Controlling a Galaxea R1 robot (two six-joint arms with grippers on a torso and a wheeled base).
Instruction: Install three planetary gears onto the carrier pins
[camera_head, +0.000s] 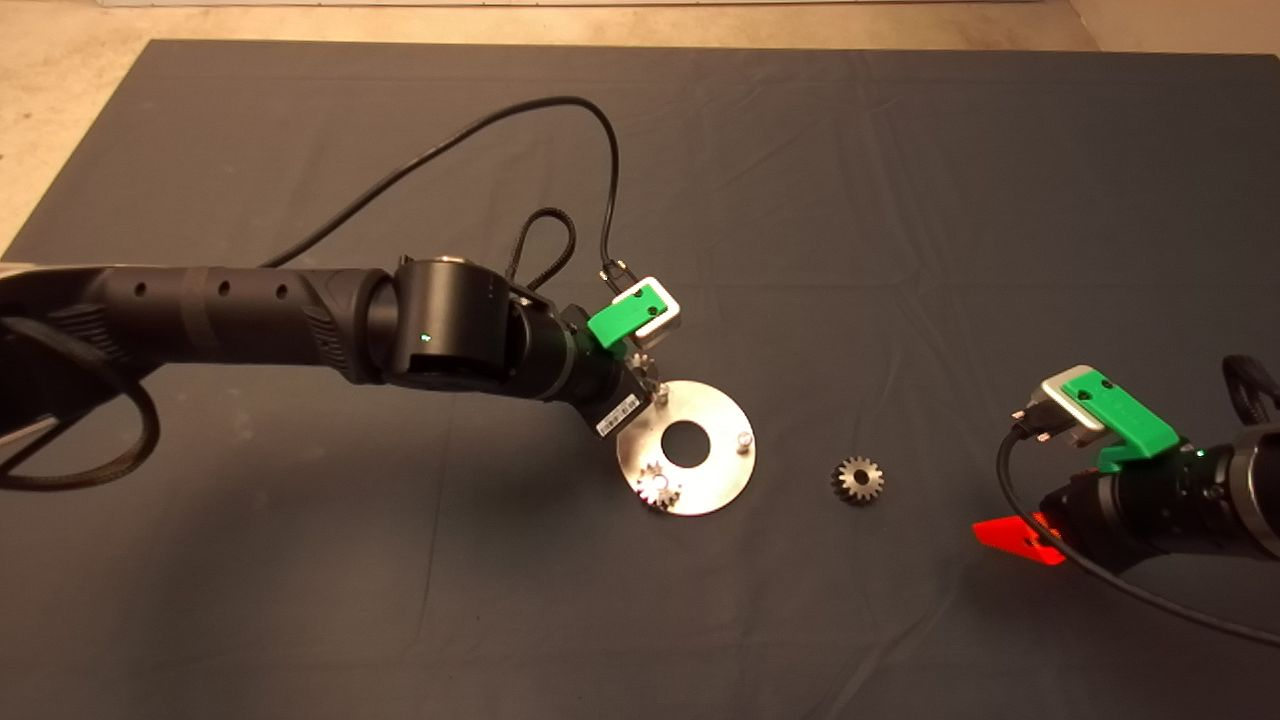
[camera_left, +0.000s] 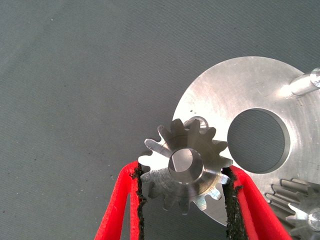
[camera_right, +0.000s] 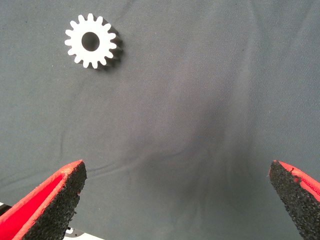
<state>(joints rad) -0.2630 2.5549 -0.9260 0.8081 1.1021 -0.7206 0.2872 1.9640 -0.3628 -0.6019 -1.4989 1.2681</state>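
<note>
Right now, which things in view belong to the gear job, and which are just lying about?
Job:
- round plate with carrier pins
- seated gear
- gear gripped in the left hand over a pin
- loose gear on the mat
- right hand, open, waiting

Lying about:
- nothing besides the dark mat

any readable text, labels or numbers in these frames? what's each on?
No text can be read in any view.
White barcode-style sticker on the left arm's wrist, beside the round plate: print too small to read.
Gears, plate, mat and both grippers' green parts: no markings visible.
</note>
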